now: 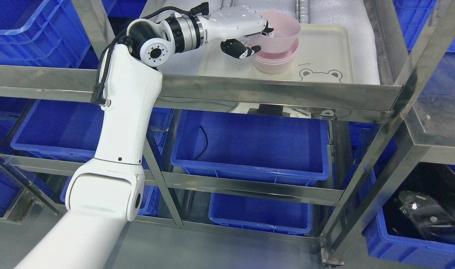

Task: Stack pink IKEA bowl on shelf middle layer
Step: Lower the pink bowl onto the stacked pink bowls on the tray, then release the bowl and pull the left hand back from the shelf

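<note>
Steel shelf (272, 93), cream tray (324, 48) (bear print), blue bins (249, 149) below.

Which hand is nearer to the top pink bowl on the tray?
Left. The left hand grips the rim of the top pink bowl, which sits on the stack of pink bowls. The right hand is out of view.

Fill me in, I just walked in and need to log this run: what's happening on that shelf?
The robot's left hand grips the rim of a pink bowl, fingers inside and thumb outside. The bowl sits tilted in the top of a stack of pink bowls on a cream tray on the steel shelf. It looks not fully nested yet. Blue bins sit on the lower levels. The right arm isn't visible.
</note>
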Robot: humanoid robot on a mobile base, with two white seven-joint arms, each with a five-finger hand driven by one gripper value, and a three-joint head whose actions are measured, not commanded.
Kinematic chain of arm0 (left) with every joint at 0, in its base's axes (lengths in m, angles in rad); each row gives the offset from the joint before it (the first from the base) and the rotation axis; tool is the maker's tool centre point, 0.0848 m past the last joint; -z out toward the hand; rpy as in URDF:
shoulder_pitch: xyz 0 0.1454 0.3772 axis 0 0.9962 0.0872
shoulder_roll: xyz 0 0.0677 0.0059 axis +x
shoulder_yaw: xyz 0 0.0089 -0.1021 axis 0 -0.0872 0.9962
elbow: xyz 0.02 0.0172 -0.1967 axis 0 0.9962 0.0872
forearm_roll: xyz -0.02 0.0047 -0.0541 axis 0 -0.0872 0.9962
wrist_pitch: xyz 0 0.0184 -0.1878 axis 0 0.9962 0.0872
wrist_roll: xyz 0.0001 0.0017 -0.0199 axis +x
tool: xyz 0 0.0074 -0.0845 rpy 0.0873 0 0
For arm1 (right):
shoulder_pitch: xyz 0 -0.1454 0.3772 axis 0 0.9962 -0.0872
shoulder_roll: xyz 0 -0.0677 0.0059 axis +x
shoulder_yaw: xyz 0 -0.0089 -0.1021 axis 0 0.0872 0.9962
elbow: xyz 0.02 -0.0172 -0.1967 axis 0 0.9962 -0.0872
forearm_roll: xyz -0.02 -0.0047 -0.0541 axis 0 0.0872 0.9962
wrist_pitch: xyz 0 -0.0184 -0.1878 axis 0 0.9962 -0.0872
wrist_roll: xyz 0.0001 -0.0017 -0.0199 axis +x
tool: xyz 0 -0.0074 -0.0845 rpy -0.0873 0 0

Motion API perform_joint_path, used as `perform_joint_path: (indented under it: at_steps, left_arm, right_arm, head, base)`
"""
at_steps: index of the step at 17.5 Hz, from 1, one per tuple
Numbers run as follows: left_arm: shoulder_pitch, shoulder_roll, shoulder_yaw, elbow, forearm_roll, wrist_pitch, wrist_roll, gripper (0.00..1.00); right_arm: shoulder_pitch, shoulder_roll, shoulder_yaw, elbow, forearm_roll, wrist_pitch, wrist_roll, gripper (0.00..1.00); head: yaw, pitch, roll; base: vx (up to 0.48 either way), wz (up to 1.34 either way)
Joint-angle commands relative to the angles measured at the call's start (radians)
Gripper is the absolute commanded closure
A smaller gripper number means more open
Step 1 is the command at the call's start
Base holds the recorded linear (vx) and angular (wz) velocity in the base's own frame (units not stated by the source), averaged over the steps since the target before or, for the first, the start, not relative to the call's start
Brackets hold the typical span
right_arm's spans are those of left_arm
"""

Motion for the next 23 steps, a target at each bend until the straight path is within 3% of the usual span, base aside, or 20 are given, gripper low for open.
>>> perform_joint_path:
  at_steps: [1,2,6,7,8,10,13,17,20,23]
  left_arm:
    - [-0.002,0.012,-0.021,0.032,-0.003,-0.006,0.005,0.61]
    - [-0.003,0.012,-0.021,0.032,-0.003,-0.006,0.005,0.57]
    - [-0.037,0.012,0.019,0.004,0.014,-0.006,0.007,0.23]
    - [-0.040,0.012,0.062,-0.025,0.042,-0.002,0.007,0.19]
    - [-0.040,0.012,0.092,-0.040,0.103,0.005,0.004,0.19]
    - [-0.040,0.012,0.096,-0.042,0.370,0.028,0.005,0.18]
    - [0.009,0.012,-0.063,-0.056,0.642,0.031,0.040,0.15]
    - [0.188,0.012,-0.399,-0.170,0.682,0.004,0.145,0.09]
    - [0.317,0.012,-0.484,-0.218,0.680,-0.047,0.143,0.08]
    - [0.470,0.012,-0.475,-0.238,0.679,-0.088,0.137,0.08]
  right_arm:
    - [0.021,-0.017,0.000,-0.017,0.000,0.000,-0.001,0.00]
    - [0.021,-0.017,0.000,-0.017,0.000,0.000,-0.001,0.00]
    - [0.021,-0.017,0.000,-0.017,0.000,0.000,-0.001,0.00]
    - [0.021,-0.017,0.000,-0.017,0.000,0.000,-0.001,0.00]
    - [0.021,-0.017,0.000,-0.017,0.000,0.000,-0.001,0.00]
    - [0.021,-0.017,0.000,-0.017,0.000,0.000,-0.001,0.00]
    - [0.021,-0.017,0.000,-0.017,0.000,0.000,-0.001,0.00]
    - [0.021,-0.017,0.000,-0.017,0.000,0.000,-0.001,0.00]
    - [0.021,-0.017,0.000,-0.017,0.000,0.000,-0.001,0.00]
    - [0.021,-0.017,0.000,-0.017,0.000,0.000,-0.001,0.00]
  head:
    - [0.0000,0.000,0.000]
    - [0.0000,0.000,0.000]
    - [0.0000,0.000,0.000]
    - [0.0000,0.000,0.000]
    - [0.0000,0.000,0.000]
    - [0.0000,0.000,0.000]
    - [0.0000,0.000,0.000]
    - [0.0000,0.000,0.000]
    - [0.0000,0.000,0.000]
    - [0.0000,0.000,0.000]
  base:
    - [0.000,0.00]
    - [0.000,0.00]
    - [0.000,0.00]
    - [0.000,0.00]
    - [0.000,0.00]
    - [0.000,0.00]
    - [0.000,0.00]
    - [0.000,0.00]
    - [0.000,0.00]
    - [0.000,0.00]
